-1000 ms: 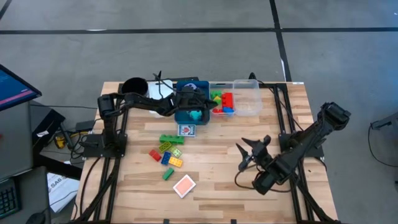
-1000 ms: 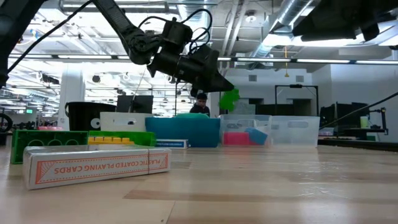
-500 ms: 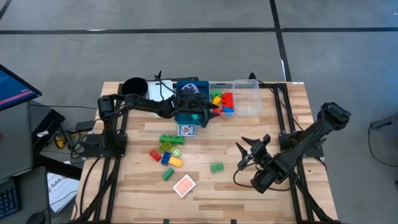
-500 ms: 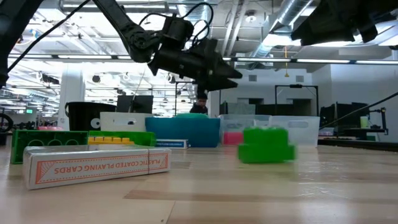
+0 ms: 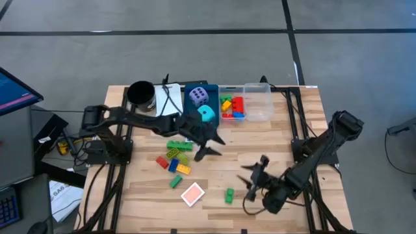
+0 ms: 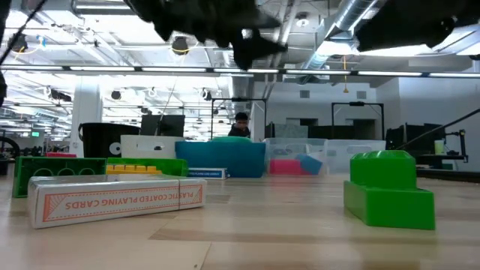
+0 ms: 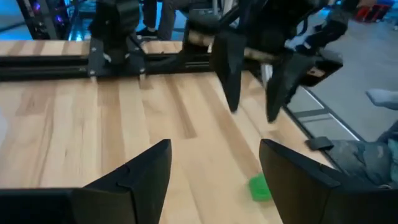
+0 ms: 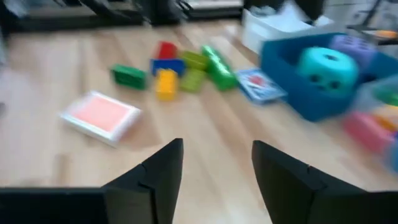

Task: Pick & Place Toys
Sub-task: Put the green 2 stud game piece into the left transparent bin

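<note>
One green brick [image 5: 229, 194] lying loose, long axis toward the bins, both grippers' jaws apart, empty.

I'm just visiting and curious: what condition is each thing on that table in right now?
Left gripper: open, empty, above the table.
Right gripper: open, empty.
Green brick: loose on the table.
Card pack: lying flat.
Blue bin: holds two dice.
Clear bin: holds bricks.
Black cup: upright.
</note>
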### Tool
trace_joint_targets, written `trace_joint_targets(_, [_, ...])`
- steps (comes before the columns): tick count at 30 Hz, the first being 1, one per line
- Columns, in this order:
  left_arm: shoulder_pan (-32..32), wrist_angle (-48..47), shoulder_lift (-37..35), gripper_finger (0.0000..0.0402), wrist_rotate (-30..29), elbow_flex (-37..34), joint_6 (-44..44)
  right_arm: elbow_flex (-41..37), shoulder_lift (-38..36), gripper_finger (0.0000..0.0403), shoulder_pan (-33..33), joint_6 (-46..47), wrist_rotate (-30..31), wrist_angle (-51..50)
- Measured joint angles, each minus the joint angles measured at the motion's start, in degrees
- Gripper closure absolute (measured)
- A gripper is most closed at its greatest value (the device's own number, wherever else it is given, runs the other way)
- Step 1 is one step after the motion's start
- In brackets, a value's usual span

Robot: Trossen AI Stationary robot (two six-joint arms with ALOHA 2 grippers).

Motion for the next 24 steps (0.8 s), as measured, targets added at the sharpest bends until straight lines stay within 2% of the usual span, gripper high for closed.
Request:
trace_joint_targets(4, [-2.56,-3.23,-4.99,0.0166,-2.76,-0.03,0.17,0.00,4.96,0.0197,-0.07,-0.91,-0.03,13.24])
trace_joint_targets(9, [-4.13,-3.87,-10.95,0.0163,-4.08,-2.50,0.00,-0.02,12.54,0.0172,-0.55,9.14,-0.58,22.50])
trace_joint_targets(11, [-4.51,-3.65,-13.30,0.0164,-4.17,-4.22,-0.05,0.34,14.62,0.0164,-0.55,15.02,0.06,22.64])
trace_joint_targets(14, [-4.79,-3.56,-16.73,0.0164,-4.31,-7.38,-1.25,2.49,17.21,0.0160,0.01,20.83,4.25,22.82])
trace_joint_targets(19, [-5.15,-3.81,-22.22,0.0165,-5.35,-13.30,-5.05,9.73,20.08,0.0168,1.18,20.42,9.35,20.03])
trace_joint_targets(24, [-5.33,-3.38,-25.81,0.0165,-5.77,-18.58,-7.48,21.20,23.52,0.0196,1.22,20.67,9.35,7.13])
